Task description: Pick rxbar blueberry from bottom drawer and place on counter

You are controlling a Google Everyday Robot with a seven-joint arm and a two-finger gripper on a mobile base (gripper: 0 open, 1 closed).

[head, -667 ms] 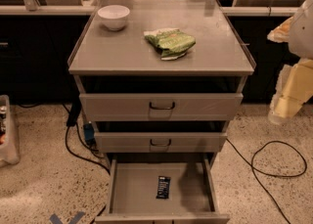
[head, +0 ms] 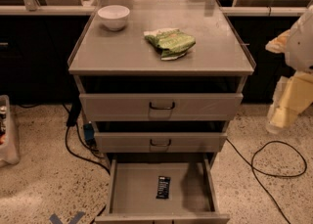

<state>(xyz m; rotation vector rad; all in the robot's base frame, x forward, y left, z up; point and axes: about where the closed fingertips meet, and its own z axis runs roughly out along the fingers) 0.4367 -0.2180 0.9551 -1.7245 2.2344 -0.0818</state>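
The rxbar blueberry [head: 163, 187], a small dark bar with pale lettering, lies flat on the floor of the open bottom drawer [head: 134, 189], a little right of centre. The counter [head: 122, 49] is the grey cabinet top above the three drawers. My gripper [head: 287, 104] hangs at the right edge of the view, beside the cabinet at about the height of the top drawer. It is well above and to the right of the bar and holds nothing that shows.
A white bowl [head: 113, 16] stands at the counter's back left and a green-and-white snack bag [head: 169, 42] lies near its middle. The two upper drawers [head: 161, 105] stick out slightly. Black cables [head: 274, 162] lie on the speckled floor on both sides. A pale bin [head: 7, 135] stands at the left.
My arm at the right edge has sunk slightly. The bar, drawers, bowl and bag have not moved.
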